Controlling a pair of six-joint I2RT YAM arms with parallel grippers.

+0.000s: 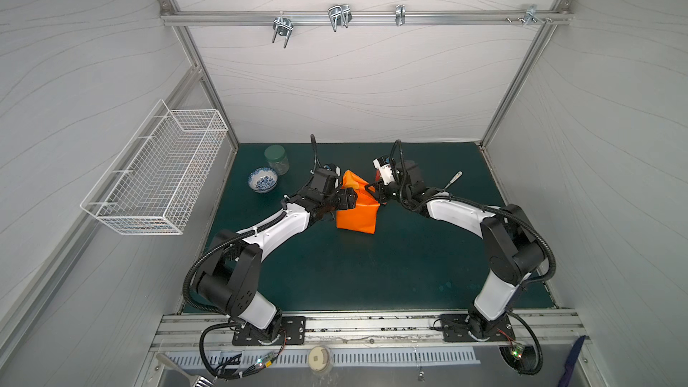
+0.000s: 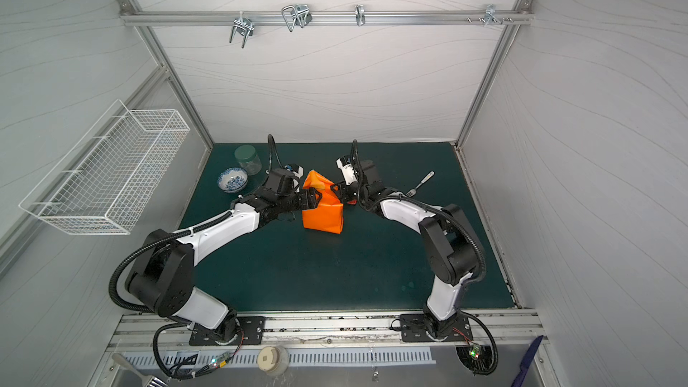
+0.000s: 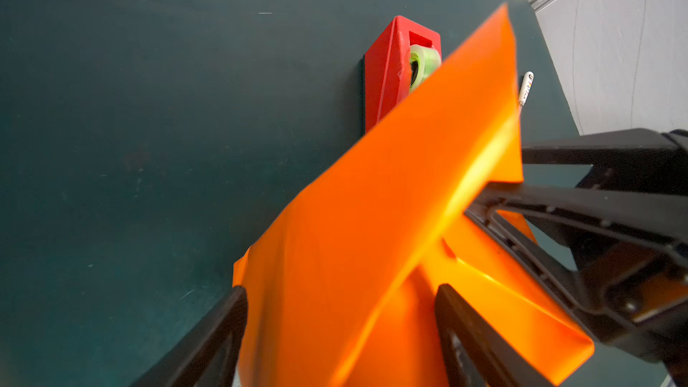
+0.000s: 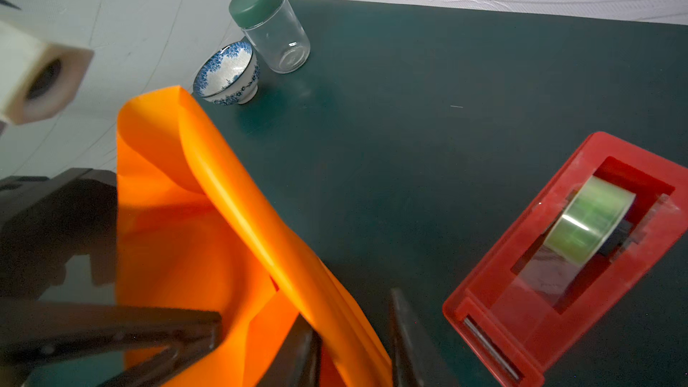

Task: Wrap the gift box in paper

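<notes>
The orange paper stands as a boxy bundle in the middle of the green mat, its top flaps loose and raised. The gift box is hidden inside it. My left gripper reaches in from the left. Its jaws stand wide and the paper-covered bulk fills the gap, touching both fingers. From the right, my right gripper has a raised fold of paper between its fingers. The fold lies against one finger, and a dark gap shows at the other.
A red tape dispenser lies just behind the bundle, beside the right gripper. A blue-patterned bowl and a green-lidded jar stand at the back left. A fork lies at the right. A wire basket hangs on the left wall.
</notes>
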